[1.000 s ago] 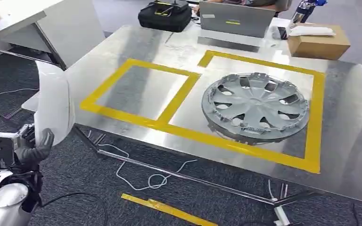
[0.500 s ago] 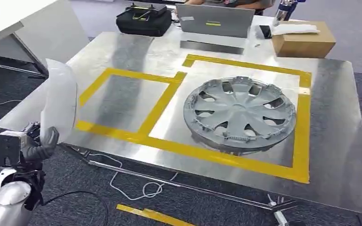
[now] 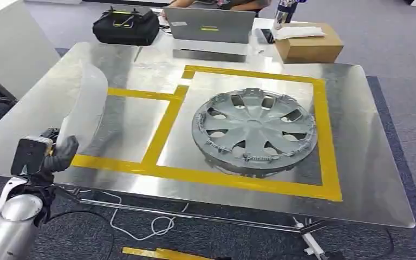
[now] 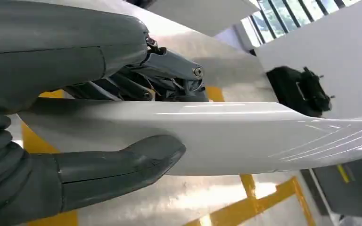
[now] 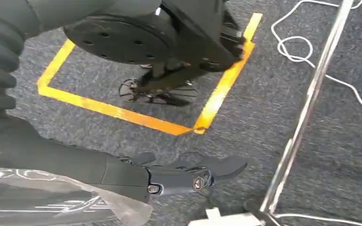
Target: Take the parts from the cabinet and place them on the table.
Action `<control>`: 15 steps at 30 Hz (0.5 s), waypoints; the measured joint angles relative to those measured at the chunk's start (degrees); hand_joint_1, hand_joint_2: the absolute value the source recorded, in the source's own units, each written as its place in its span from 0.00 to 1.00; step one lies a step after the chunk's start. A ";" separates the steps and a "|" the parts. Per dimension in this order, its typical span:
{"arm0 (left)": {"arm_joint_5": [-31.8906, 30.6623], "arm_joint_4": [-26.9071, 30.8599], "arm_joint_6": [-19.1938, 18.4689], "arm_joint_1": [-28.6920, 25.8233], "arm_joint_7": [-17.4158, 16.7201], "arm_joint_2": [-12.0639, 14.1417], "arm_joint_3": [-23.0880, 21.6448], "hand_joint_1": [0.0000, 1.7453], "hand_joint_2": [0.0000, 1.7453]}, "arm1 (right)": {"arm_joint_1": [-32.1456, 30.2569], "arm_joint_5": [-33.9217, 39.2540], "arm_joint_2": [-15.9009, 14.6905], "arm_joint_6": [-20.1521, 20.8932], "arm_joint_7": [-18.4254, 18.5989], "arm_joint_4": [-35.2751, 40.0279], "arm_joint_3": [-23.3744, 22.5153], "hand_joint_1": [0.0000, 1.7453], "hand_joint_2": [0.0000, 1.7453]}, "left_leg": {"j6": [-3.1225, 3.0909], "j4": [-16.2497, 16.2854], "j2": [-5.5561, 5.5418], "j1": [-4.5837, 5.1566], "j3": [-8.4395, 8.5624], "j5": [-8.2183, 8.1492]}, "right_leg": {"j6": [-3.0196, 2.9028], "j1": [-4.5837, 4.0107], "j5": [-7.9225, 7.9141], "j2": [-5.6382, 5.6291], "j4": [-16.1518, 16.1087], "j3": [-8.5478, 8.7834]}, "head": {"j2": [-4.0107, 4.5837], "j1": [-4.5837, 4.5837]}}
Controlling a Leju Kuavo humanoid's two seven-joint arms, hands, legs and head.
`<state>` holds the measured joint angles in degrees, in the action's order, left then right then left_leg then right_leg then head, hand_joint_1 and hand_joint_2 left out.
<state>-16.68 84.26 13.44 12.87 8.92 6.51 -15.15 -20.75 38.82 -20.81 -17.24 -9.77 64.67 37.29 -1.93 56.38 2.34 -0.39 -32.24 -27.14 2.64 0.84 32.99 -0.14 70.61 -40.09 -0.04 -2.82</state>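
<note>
In the head view the left hand (image 3: 54, 154) sits at the lower left of the frame, gripping the lower end of a white curved panel (image 3: 86, 111). The panel stands nearly upright, its long axis running from the hand up and slightly to the right, over the near-left edge of the steel bench (image 3: 374, 157). A silver hubcap (image 3: 254, 130) lies flat inside the larger yellow tape outline (image 3: 325, 135) at centre right. At the top of the frame sit a black bag (image 3: 125, 26), a laptop (image 3: 210, 25) and a cardboard box (image 3: 307, 46).

The left wrist view shows the grip close up: the thick grey thumb (image 4: 122, 165) presses one face of the panel and the darker fingers (image 4: 136, 84) clamp the other, the panel's length stretching toward the right edge of that frame.

The right wrist view shows the right hand (image 5: 188, 176) above grey carpet (image 5: 339, 141) with its fingers extended and apart. A clear plastic-wrapped piece (image 5: 52, 197) lies in the lower left corner; whether the hand holds it cannot be told. A yellow tape square (image 5: 122, 113) marks the floor.
</note>
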 joint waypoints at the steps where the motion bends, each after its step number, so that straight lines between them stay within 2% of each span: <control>1: -0.81 -0.33 -0.26 0.50 -0.57 0.00 -0.33 1.00 1.00 | 0.38 0.61 -0.20 0.07 -0.44 -0.28 0.70 0.00 1.00 | 0.20 0.06 0.46 0.00 0.37 -0.27 | -0.09 0.00 -2.86 0.54 -4.54 2.12 | 0.00 0.00; 2: -1.74 -0.85 -0.50 1.12 -1.28 0.00 -0.70 1.00 1.00 | 0.82 1.37 -0.43 0.24 -1.00 -0.67 1.48 0.00 1.00 | 0.48 0.08 0.84 0.01 0.83 -0.60 | -0.25 -0.03 -5.54 1.65 -9.62 4.57 | 0.00 0.00; 3: -2.60 -1.44 -0.79 1.94 -1.82 0.13 -0.98 1.00 1.00 | 1.54 2.39 -0.50 0.35 -1.66 -1.16 2.32 0.00 1.00 | 0.83 0.09 1.13 0.22 1.02 -0.90 | -0.49 -0.33 -5.77 3.59 -12.47 6.01 | 0.00 0.00; 4: -3.53 -2.27 -0.94 3.02 -2.47 0.44 -1.29 1.00 1.00 | 2.44 3.76 -0.54 0.37 -2.45 -1.90 3.66 0.00 1.00 | 1.15 0.62 1.60 0.67 0.79 -1.09 | -0.98 -0.67 -5.58 3.58 -13.63 6.68 | 0.00 0.02; 7: -6.29 -3.86 -1.00 5.10 -4.11 0.68 -2.03 1.00 1.00 | 3.80 6.59 -0.78 0.61 -3.87 -3.30 6.55 0.00 1.00 | 1.41 0.23 2.67 0.75 0.93 -1.17 | -1.45 -0.64 -5.71 2.56 -13.36 6.50 | 0.00 0.15; 9: -8.79 -5.45 -1.00 6.94 -5.80 1.40 -2.47 1.00 1.00 | 4.77 8.44 -0.87 0.90 -4.83 -4.20 8.46 0.00 1.00 | 0.42 0.35 2.59 0.72 1.05 -1.20 | -1.33 -0.59 -5.91 2.25 -13.49 6.40 | 0.00 0.28; 12: -14.72 -8.73 -1.31 10.26 -9.31 2.42 -3.04 1.00 1.00 | 6.72 12.20 -0.87 0.98 -6.49 -5.60 12.09 0.00 1.00 | 0.11 0.22 2.59 0.64 1.15 -1.01 | -1.50 -0.73 -5.80 2.03 -13.48 6.40 | 0.00 0.26; 15: -20.09 -12.42 -1.90 13.47 -12.00 3.61 -3.67 1.00 1.00 | 8.52 14.88 -0.94 0.96 -7.32 -6.80 15.93 0.00 1.00 | 0.43 -0.02 2.56 0.52 1.19 -0.82 | -1.90 -0.90 -5.76 2.10 -13.42 6.40 | 0.00 0.24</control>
<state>-36.77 71.84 11.54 26.34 -3.08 10.12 -18.82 -12.24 53.70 -21.75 -16.28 -17.09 57.88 53.23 -1.50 56.37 4.90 0.13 -31.04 -27.97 0.74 -0.05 27.23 1.96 57.19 -33.70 -0.04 -2.58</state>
